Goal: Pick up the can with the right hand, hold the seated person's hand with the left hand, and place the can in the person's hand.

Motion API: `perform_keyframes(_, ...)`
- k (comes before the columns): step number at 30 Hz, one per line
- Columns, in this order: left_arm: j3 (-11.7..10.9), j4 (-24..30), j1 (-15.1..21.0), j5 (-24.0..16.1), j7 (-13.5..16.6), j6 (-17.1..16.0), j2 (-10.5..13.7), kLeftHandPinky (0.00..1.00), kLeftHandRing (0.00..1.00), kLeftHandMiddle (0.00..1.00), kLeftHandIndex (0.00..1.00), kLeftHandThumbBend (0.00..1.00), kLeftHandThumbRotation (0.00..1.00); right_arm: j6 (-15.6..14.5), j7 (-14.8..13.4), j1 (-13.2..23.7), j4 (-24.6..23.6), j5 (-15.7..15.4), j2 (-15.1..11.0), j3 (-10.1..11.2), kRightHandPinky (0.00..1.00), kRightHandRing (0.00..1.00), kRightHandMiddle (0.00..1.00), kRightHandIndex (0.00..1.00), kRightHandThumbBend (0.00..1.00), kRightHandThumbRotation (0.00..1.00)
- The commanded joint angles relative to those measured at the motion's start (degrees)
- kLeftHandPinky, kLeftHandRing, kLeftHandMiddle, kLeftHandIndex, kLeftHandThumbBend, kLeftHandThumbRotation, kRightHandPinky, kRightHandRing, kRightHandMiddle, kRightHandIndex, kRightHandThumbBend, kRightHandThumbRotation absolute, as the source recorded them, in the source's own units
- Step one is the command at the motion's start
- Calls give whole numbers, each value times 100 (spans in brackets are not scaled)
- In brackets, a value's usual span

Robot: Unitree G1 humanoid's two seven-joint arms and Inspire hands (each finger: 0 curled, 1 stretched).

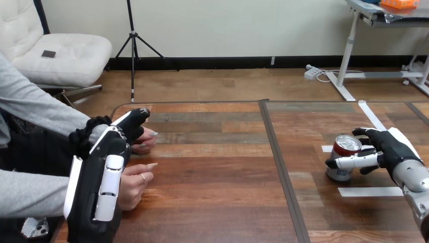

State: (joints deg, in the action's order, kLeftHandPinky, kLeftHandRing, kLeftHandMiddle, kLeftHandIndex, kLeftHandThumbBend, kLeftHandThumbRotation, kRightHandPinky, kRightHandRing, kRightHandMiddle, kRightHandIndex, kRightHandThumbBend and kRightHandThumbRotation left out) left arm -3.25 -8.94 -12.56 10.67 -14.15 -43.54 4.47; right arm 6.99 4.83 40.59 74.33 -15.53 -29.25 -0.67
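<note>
A red-and-silver can point(344, 147) stands upright on the table at the right, between white tape marks. My right hand point(393, 147) is open round it from the right. Its thumb crosses the can's front and its fingers reach behind the rim. At the left, my left hand point(126, 130) partly hides the person's hand point(147, 140) at the table's left edge, whose fingertips stick out from behind it. I cannot tell whether it grips that hand. The person's other hand point(132, 183) rests on the table nearer to me, beside my left forearm.
White tape strips point(370, 191) lie on the table in front of the can, beside it and behind it. A dark seam point(277, 152) divides the left tabletop from the right one. Bare wood stretches between the can and the person's hands.
</note>
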Motion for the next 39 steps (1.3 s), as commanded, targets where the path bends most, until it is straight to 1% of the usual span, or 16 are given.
perform_keyframes(1,-22,169,266,7,-4,-106,-1,89,89,84,78,52,96,173,-35,246,-63,23,-87,-18,73,84,84,83,100,5)
perform_keyframes(4,-18,205,256,-7,7,-76,0,89,89,84,77,52,96,144,-90,256,-72,-50,-93,-83,72,81,82,81,100,4)
perform_keyframes(7,-14,217,243,-13,-9,-56,25,90,90,84,77,51,96,168,-92,251,-66,-48,-93,-84,70,78,80,80,100,3)
perform_keyframes(8,-19,127,289,10,-51,-168,32,90,90,84,77,51,96,205,-97,239,-69,-30,-91,-70,69,78,79,79,100,2)
perform_keyframes(10,-26,12,349,39,-101,-311,37,90,90,85,77,48,97,249,-103,225,-73,-8,-89,-57,67,75,77,77,100,1)
perform_keyframes(13,-25,15,346,28,-117,-285,54,89,90,85,77,47,98,275,-134,220,-78,-3,-80,-57,66,73,75,76,100,1)
perform_keyframes(19,-38,-43,376,43,-149,-340,50,89,90,85,76,47,99,342,-132,209,-63,24,-74,-38,62,69,71,73,99,0)
perform_keyframes(23,-30,123,294,-25,-91,-165,56,89,90,85,76,48,100,353,-159,207,-70,14,-67,-49,59,66,69,71,98,0)
perform_keyframes(26,-33,169,272,-53,-57,-125,43,88,89,85,75,49,100,365,-176,202,-61,34,-57,-27,59,65,68,69,96,0)
perform_keyframes(32,-21,159,274,-5,-91,-134,59,88,89,85,75,47,100,371,-277,196,-68,13,-38,-44,57,62,65,67,91,0)
perform_keyframes(34,-6,178,266,37,-117,-98,70,88,89,85,75,47,100,392,-308,191,-78,-1,-34,-57,55,61,64,66,90,0)
perform_keyframes(39,-18,147,278,37,-123,-138,72,88,89,86,75,47,100,455,-430,174,-60,-70,-37,-116,52,57,61,63,85,0)
